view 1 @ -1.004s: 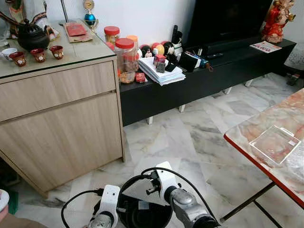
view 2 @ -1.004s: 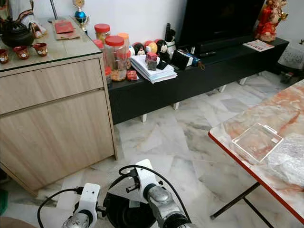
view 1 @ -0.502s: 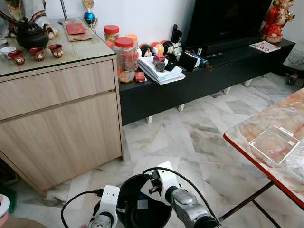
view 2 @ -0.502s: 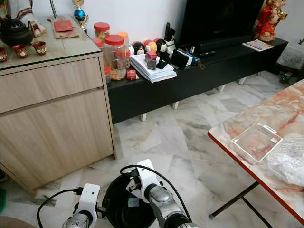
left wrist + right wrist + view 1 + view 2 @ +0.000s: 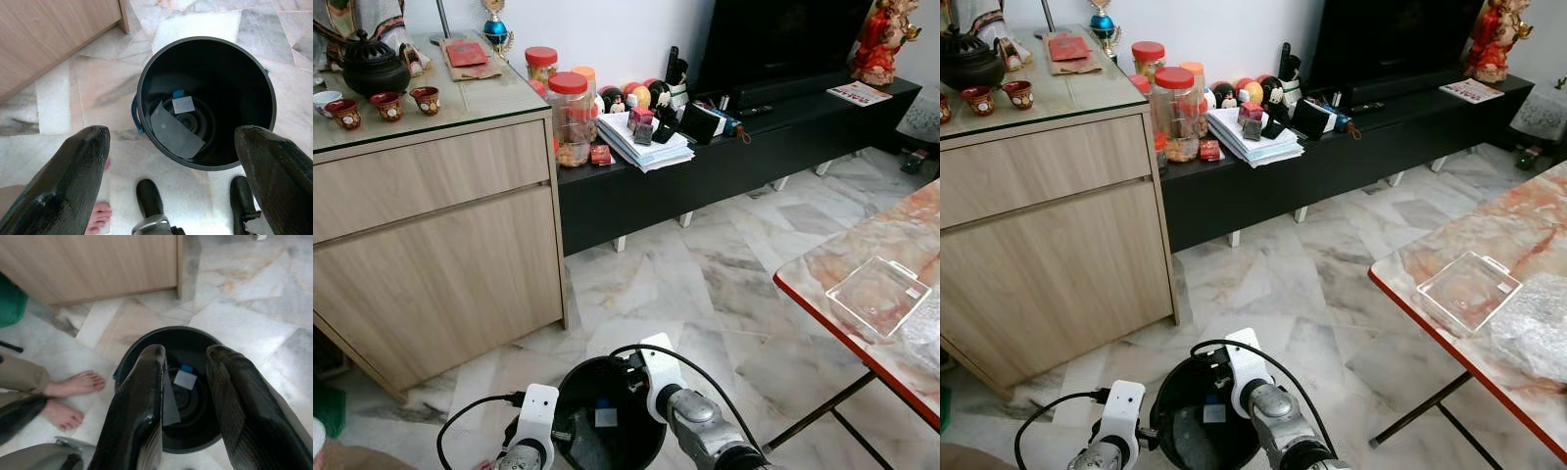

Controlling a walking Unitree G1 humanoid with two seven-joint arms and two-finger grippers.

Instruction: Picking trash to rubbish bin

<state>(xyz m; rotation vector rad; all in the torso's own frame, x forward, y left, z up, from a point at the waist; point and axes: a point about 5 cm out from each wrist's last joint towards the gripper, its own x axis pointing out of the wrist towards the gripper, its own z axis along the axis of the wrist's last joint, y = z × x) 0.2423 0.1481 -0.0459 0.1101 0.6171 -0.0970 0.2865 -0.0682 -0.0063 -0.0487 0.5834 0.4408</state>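
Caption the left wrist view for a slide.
Open left gripper above the black rubbish bin holding paper scraps.

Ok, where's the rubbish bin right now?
The black rubbish bin stands on the marble floor directly below the robot, between its two wrists, just in front of the wooden cabinet.

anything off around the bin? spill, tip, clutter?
No spill or tip. The black bin stands upright on the marble floor, with paper scraps inside it. One oddity: a person's bare feet stand right beside it, near the open left gripper and right gripper.
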